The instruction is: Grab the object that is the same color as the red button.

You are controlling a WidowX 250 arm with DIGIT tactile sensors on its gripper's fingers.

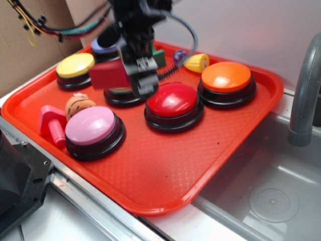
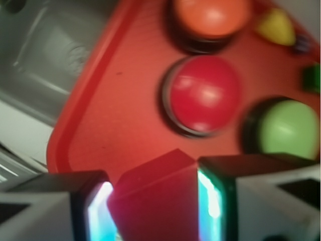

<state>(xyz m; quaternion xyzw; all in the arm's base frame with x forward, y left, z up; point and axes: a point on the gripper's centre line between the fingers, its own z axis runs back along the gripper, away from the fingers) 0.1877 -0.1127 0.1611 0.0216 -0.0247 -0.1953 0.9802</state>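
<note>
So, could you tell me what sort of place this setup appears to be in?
Probably a toy kitchen sink area: a grey plastic basin with a grey faucet, and a red plastic tray of dome buttons beside it.

A grey plastic sink basin (image 1: 271,196) fills the lower right, its round drain (image 1: 274,204) set in the floor of the basin. A grey faucet (image 1: 306,90) rises behind the basin at the right edge. Left of the faucet stands a plain pale wall (image 1: 241,25), and farther left a brown cardboard panel (image 1: 25,55).
</note>
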